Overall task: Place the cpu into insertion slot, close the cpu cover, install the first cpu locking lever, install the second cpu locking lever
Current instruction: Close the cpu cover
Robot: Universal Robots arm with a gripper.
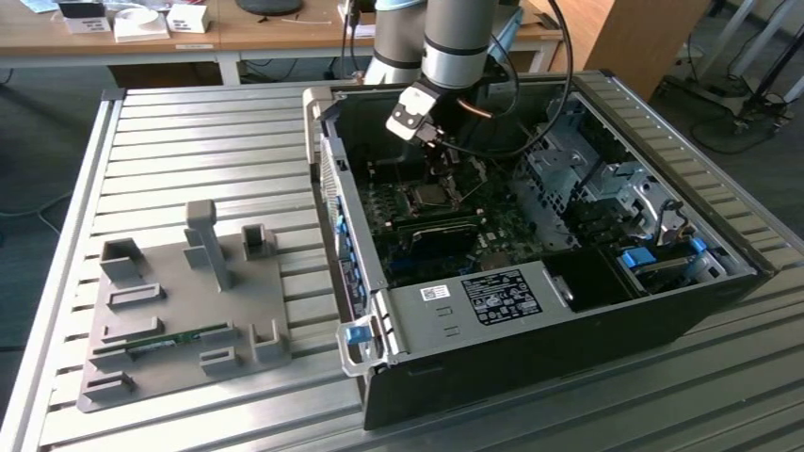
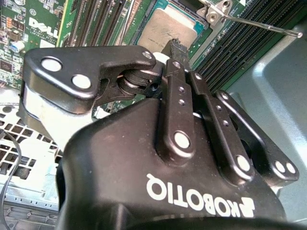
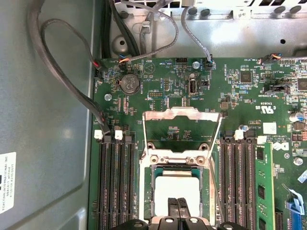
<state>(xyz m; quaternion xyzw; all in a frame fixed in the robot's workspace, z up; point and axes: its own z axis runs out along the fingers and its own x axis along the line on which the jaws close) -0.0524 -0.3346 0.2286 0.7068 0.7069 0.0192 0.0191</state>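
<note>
The cpu (image 3: 177, 188) lies flat in the insertion slot (image 3: 154, 191), its silvery top showing. It appears again in the second wrist view (image 2: 162, 28) and, small, in the exterior view (image 1: 434, 196). The cpu cover (image 3: 172, 154) stands swung up off the slot, with green board visible through its cut-out. Two thin locking levers (image 3: 217, 139) (image 3: 143, 139) stand raised on either side; one rod (image 2: 268, 26) crosses the memory slots. My gripper (image 3: 178, 207) (image 2: 175, 47) (image 1: 436, 160) hangs just over the cpu's edge, fingers shut together with nothing between them.
Long black memory slots (image 3: 115, 182) flank the socket, with a green module (image 3: 263, 187) on one side. Cables (image 3: 144, 38) run along the grey case wall (image 3: 48, 120). Outside the open case (image 1: 528, 320), a grey fixture plate (image 1: 188, 320) rests on the slatted table.
</note>
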